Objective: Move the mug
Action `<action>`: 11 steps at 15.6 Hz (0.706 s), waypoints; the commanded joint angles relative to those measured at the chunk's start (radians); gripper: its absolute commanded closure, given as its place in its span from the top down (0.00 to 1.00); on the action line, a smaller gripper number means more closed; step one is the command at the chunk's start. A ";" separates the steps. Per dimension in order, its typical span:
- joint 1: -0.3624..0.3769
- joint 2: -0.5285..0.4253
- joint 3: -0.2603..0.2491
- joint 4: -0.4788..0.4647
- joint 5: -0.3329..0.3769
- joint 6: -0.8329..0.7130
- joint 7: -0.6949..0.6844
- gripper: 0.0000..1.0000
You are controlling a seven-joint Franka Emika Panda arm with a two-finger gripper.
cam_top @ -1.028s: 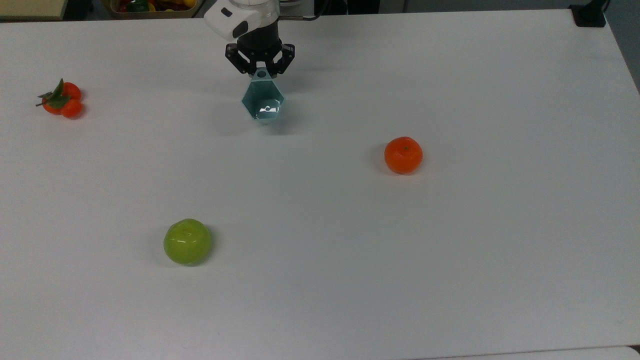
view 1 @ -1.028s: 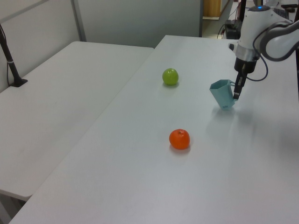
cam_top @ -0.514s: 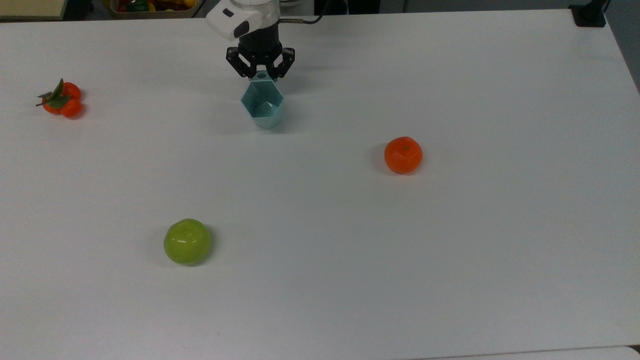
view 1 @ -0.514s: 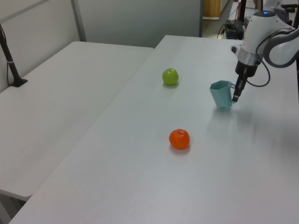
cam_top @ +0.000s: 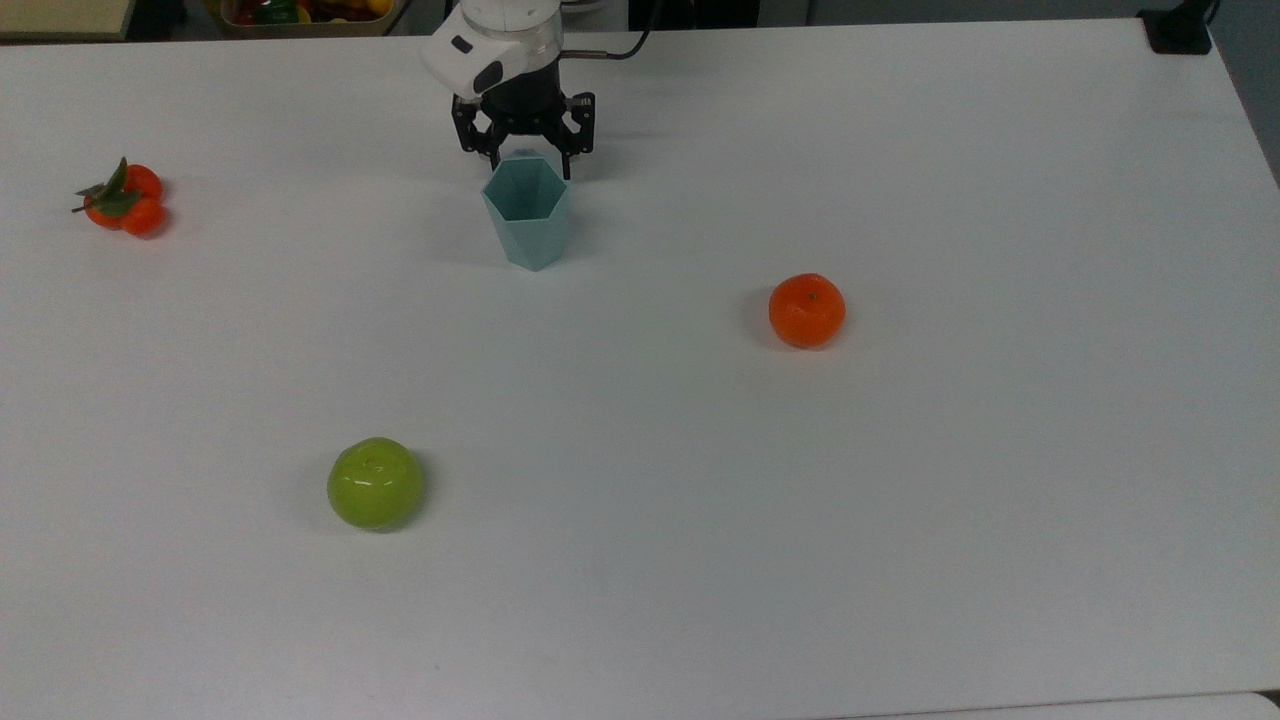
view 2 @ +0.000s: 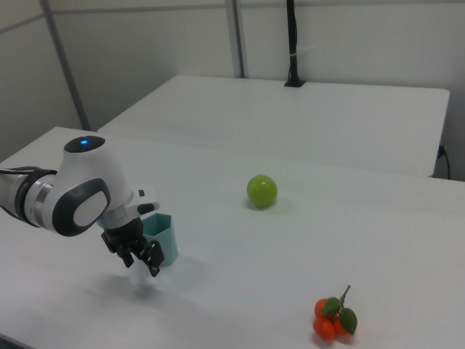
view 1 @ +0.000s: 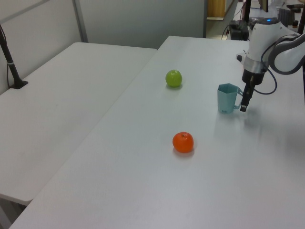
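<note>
The pale teal faceted mug [cam_top: 527,222] stands upright on the white table [cam_top: 700,500], its hexagonal rim facing up. Its handle points toward the top view's upper edge, where my gripper [cam_top: 529,160] hangs just behind it. The fingers are spread to either side of the handle and look open, not pressing it. In the left view the mug [view 1: 226,99] sits left of the gripper [view 1: 243,103], whose fingers hang beside the handle. In the right view the gripper [view 2: 142,260] is low over the table, in front of the mug [view 2: 161,238].
An orange [cam_top: 807,310] lies to the top view's right of the mug, and a green apple [cam_top: 375,483] lies nearer the front left. Small leafy tangerines [cam_top: 122,198] sit at the far left. A bin of produce [cam_top: 300,12] stands beyond the table's back edge.
The mug went from tilted and held by its handle to standing upright on the table. The gripper drew back slightly and its fingers spread apart.
</note>
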 commanded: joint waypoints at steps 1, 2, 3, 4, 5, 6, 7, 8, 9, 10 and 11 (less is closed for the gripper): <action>0.004 -0.028 0.003 0.048 -0.006 -0.113 0.047 1.00; 0.004 -0.028 0.009 0.085 -0.006 -0.162 0.053 1.00; 0.004 -0.028 0.020 0.123 -0.006 -0.220 0.053 1.00; 0.002 -0.027 0.026 0.169 -0.006 -0.283 0.053 1.00; 0.004 -0.024 0.026 0.217 -0.006 -0.338 0.053 1.00; 0.004 -0.022 0.026 0.257 -0.006 -0.384 0.053 1.00; 0.004 -0.022 0.026 0.295 -0.006 -0.427 0.053 1.00; 0.004 -0.022 0.028 0.343 -0.003 -0.481 0.054 1.00; 0.004 -0.021 0.028 0.395 0.003 -0.531 0.057 1.00; 0.004 -0.019 0.029 0.442 0.008 -0.574 0.064 1.00; 0.004 -0.019 0.029 0.490 0.012 -0.617 0.070 1.00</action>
